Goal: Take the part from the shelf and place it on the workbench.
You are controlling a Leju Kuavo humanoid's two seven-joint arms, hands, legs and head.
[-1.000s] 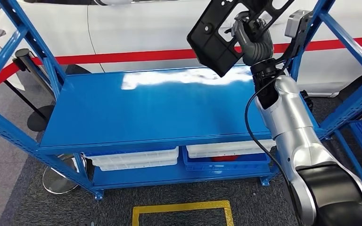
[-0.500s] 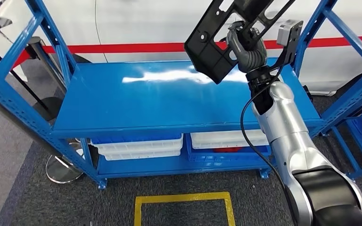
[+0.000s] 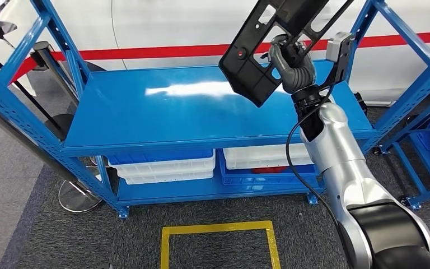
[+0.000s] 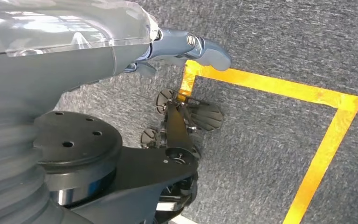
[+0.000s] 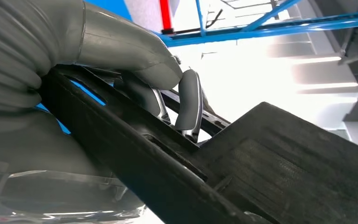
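The part (image 3: 253,66) is a flat black plastic panel with holes and ribs. My right hand (image 3: 292,63) grips it by a bar and holds it tilted in the air above the back right of the blue shelf top (image 3: 173,117), apart from the surface. In the right wrist view, the thumb and fingers of the right hand (image 5: 121,51) wrap round a rib of the part (image 5: 284,163). My left hand (image 4: 186,46) hangs over the carpet with its fingers stretched out and nothing in them.
Blue uprights (image 3: 11,84) and diagonal braces (image 3: 409,95) frame the shelf on both sides. White bins (image 3: 165,165) sit on the lower level. A yellow tape square (image 3: 218,230) marks the grey carpet in front. A round metal stand base (image 3: 78,196) lies at the left.
The whole picture has shifted, so the camera has moved. My right hand keeps its grip on the part, now slightly lower and closer over the shelf's back right.
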